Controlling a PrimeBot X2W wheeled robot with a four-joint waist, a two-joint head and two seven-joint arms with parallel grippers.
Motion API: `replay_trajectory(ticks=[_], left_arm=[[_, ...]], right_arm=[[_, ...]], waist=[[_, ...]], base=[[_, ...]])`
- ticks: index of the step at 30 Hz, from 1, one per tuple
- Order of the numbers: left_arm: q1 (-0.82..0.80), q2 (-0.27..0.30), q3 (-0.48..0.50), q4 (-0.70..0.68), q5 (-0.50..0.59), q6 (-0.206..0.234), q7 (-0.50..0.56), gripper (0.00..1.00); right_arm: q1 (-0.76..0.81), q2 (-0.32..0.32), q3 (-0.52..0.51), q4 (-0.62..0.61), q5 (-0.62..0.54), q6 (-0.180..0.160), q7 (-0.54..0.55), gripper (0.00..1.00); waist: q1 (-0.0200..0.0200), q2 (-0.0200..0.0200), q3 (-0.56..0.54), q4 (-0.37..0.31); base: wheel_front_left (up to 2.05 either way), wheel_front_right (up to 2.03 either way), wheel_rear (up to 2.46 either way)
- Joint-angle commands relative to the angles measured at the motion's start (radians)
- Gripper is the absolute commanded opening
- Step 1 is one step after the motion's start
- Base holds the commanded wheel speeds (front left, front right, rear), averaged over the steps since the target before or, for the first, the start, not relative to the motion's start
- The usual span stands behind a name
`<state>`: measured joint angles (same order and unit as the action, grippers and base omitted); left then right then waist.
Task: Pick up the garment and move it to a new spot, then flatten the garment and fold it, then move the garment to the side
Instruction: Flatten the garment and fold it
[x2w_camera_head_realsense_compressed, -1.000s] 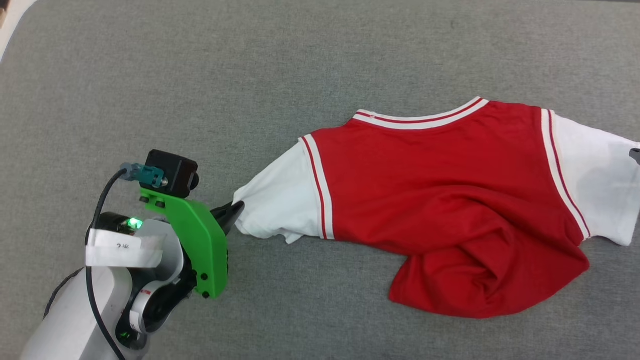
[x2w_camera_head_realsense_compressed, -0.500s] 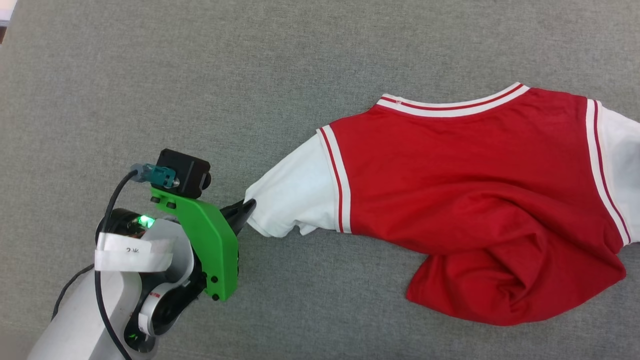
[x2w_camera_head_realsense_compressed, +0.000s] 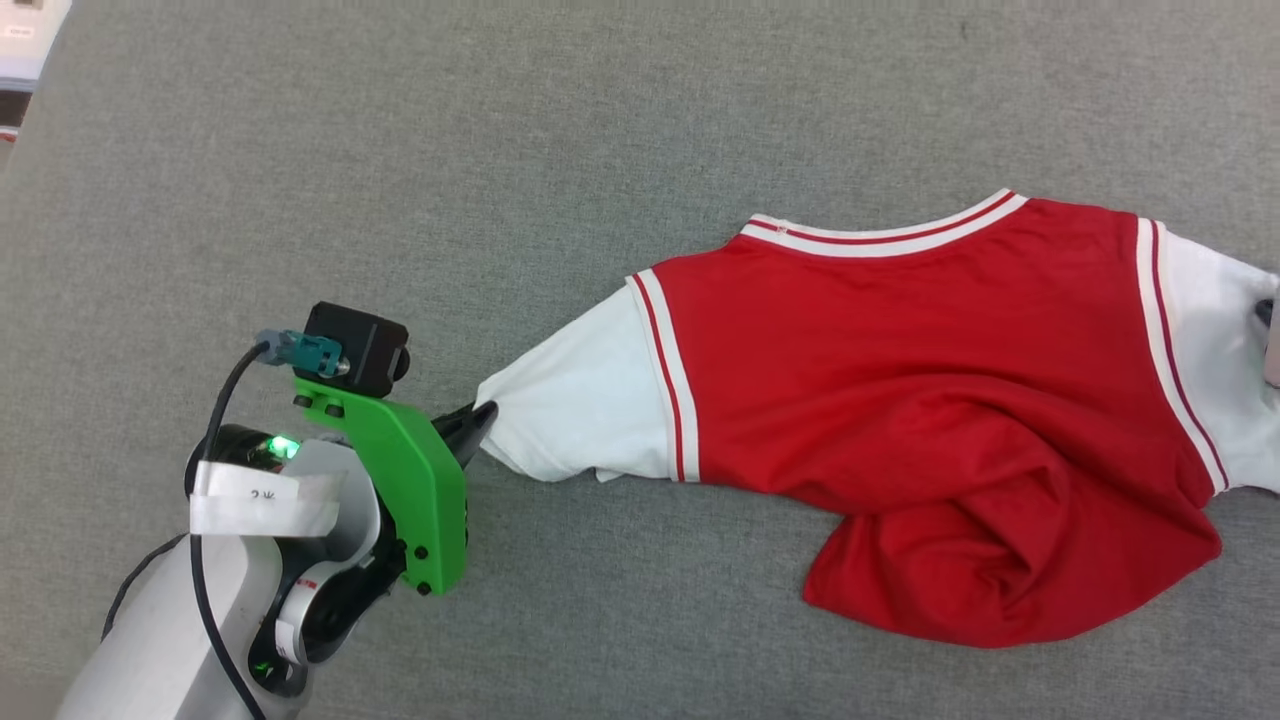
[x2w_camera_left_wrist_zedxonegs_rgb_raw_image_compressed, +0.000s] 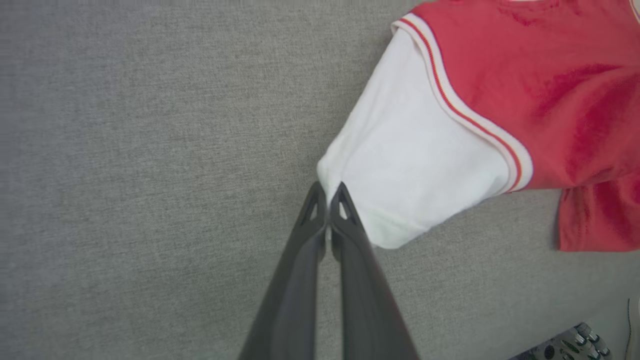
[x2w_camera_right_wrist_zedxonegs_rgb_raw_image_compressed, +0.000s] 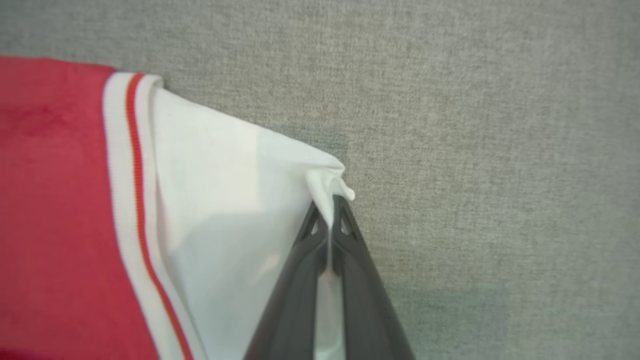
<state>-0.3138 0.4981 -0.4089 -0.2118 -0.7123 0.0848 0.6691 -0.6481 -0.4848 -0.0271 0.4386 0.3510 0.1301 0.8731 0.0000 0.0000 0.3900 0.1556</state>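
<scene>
Both ends pinned now. The left hand (x2w_camera_left_wrist_zedxonegs_rgb_raw_image_compressed: 327, 195) has its two fingers pressed together on the very edge of one white sleeve (x2w_camera_left_wrist_zedxonegs_rgb_raw_image_compressed: 415, 150), and over on the far side the right hand (x2w_camera_right_wrist_zedxonegs_rgb_raw_image_compressed: 330, 210) is clamped on a puckered corner of the other sleeve (x2w_camera_right_wrist_zedxonegs_rgb_raw_image_compressed: 225, 200). The red shirt (x2w_camera_head_realsense_compressed: 930, 400) lies on the grey worktop (x2w_camera_head_realsense_compressed: 500, 150), off to the robot's right, collar pointing away from it, strung out between the two hands.

Here's the worry: both bites are tiny, just a nip of fabric at each tip. Pull outward too hard and one corner could slide free, leaving the shirt swinging from a single sleeve. And look at the lower hem (x2w_camera_head_realsense_compressed: 1000, 570), bunched and rolled under near the right side. Stretching by the sleeves alone may tighten the shoulders while that heap drags along, so the flattening could lock in a crease.
</scene>
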Motion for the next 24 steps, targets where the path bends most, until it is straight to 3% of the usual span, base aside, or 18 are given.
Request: replay_trajectory(ticks=[1, 13, 24], left_arm=[[-0.003, -0.002, 0.008, 0.004, 0.006, 0.008, -0.009, 0.0], [0.019, 0.013, 0.049, 0.025, 0.011, 0.019, -0.077, 0.0], [0.032, 0.025, 0.124, 0.006, 0.037, 0.035, -0.211, 0.0]], right_arm=[[0.038, 0.006, 0.016, 0.014, 0.012, 0.001, -0.015, 0.0], [0.053, -0.055, 0.028, -0.013, 0.057, 0.001, -0.257, 0.0], [0.118, -0.105, 0.028, -0.099, 0.119, 0.001, -0.397, 0.0]], waist=[[0.0, 0.0, -0.036, -0.013], [0.0, 0.0, -0.172, -0.06], [0.0, 0.0, -0.291, -0.093]], base=[[0.0, 0.0, 0.0], [0.0, 0.0, 0.0], [0.0, 0.0, 0.0]])
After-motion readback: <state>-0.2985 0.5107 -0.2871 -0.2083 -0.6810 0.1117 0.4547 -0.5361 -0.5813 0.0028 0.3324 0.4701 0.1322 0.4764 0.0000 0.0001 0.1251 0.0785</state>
